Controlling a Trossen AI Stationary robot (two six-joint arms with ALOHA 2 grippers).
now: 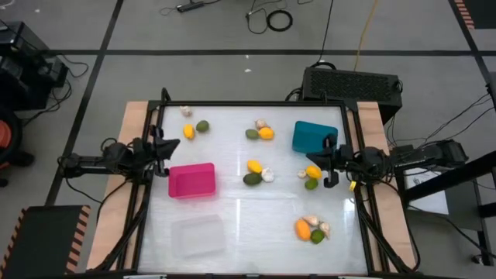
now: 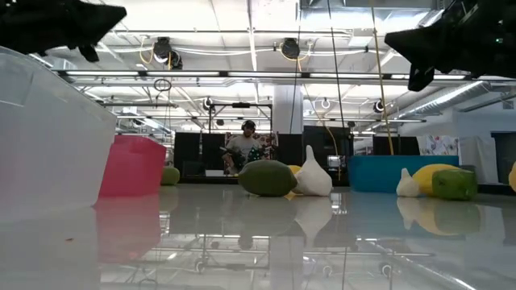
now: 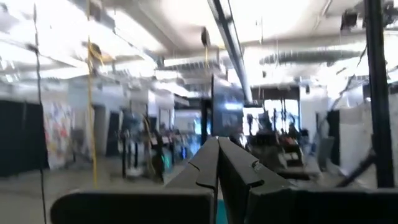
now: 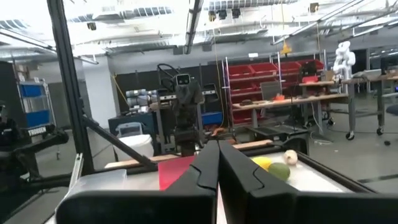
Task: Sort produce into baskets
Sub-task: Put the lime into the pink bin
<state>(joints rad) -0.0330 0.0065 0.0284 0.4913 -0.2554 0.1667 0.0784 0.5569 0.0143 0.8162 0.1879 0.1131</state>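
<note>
Three baskets stand on the white table: pink (image 1: 191, 180), teal (image 1: 314, 136) and clear (image 1: 198, 232). Yellow fruits, green fruits and garlic bulbs lie in small clusters at the far left (image 1: 194, 129), far middle (image 1: 260, 132), centre (image 1: 256, 173), right (image 1: 311, 177) and near right (image 1: 311, 229). My left gripper (image 1: 167, 147) hangs shut above the table's left edge, beside the pink basket, with nothing in it (image 3: 217, 142). My right gripper (image 1: 324, 160) hangs shut above the right cluster, near the teal basket, also holding nothing (image 4: 217, 145). Both point slightly upward.
A black frame (image 1: 248, 103) runs around the table. A dark box (image 1: 353, 84) sits behind the far right corner. In the low view a person (image 2: 244, 149) sits in the room beyond. Bare table lies between the clear basket and the near-right cluster.
</note>
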